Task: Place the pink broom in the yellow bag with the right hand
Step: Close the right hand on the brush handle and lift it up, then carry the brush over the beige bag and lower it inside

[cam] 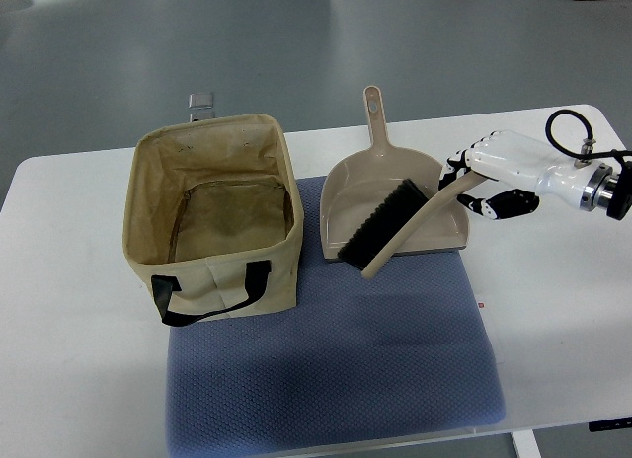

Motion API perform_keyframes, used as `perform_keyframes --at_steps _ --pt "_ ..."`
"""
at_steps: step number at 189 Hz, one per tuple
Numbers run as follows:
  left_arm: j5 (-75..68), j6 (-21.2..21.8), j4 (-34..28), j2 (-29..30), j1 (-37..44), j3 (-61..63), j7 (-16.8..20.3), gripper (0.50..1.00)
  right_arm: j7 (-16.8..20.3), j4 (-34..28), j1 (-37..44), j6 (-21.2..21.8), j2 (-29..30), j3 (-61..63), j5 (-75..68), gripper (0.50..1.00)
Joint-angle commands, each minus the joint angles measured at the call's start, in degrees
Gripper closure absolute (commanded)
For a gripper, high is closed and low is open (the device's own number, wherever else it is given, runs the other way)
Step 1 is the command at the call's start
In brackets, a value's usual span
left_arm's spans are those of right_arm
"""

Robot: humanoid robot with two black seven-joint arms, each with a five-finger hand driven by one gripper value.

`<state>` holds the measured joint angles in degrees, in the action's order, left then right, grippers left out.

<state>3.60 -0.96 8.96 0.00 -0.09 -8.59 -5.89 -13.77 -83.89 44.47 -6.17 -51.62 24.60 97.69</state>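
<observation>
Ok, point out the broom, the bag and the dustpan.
broom [380, 227]: top view, black bristle head.
bag [224, 273]: top view, front wall.
dustpan [373, 104]: top view, handle.

Single steep overhead view, robot's side

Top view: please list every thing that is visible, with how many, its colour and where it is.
bag: 1, yellowish tan fabric with black handles, open and empty, on the left part of the mat.
broom: 1, beige-pink with black bristles, brush end held above the dustpan, handle pointing to the right.
dustpan: 1, beige-pink, right of the bag, partly on the mat, handle pointing away from the robot.
mat: 1, blue-grey, in the middle of the table.
table: 1, white, under everything.
metal clip: 1, grey, at the far table edge behind the bag.
right hand: 1, white and black, from the right edge, closed on the broom handle.
</observation>
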Motion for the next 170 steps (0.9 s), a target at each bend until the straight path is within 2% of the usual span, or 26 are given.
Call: perform_keyframes --at_steps 1,67,102,170 --pt "0.0 0.0 0.0 0.0 0.0 0.0 0.0 0.5 0.0 1.6 2.6 0.0 -0.9 0.1 -0.5 1.0" --pt "0.0 0.0 0.0 0.0 0.0 0.0 0.0 0.5 0.1 6.9 15.9 1.3 0.0 0.0 -0.5 1.0" --pt "0.0 0.0 0.0 0.0 0.0 0.0 0.0 0.5 0.5 7.2 20.7 3.7 6.0 -0.3 0.2 1.0" --pt "0.0 0.0 0.0 0.0 0.0 0.0 0.0 0.5 2.2 7.7 21.2 3.9 18.0 -1.0 2.5 1.0"
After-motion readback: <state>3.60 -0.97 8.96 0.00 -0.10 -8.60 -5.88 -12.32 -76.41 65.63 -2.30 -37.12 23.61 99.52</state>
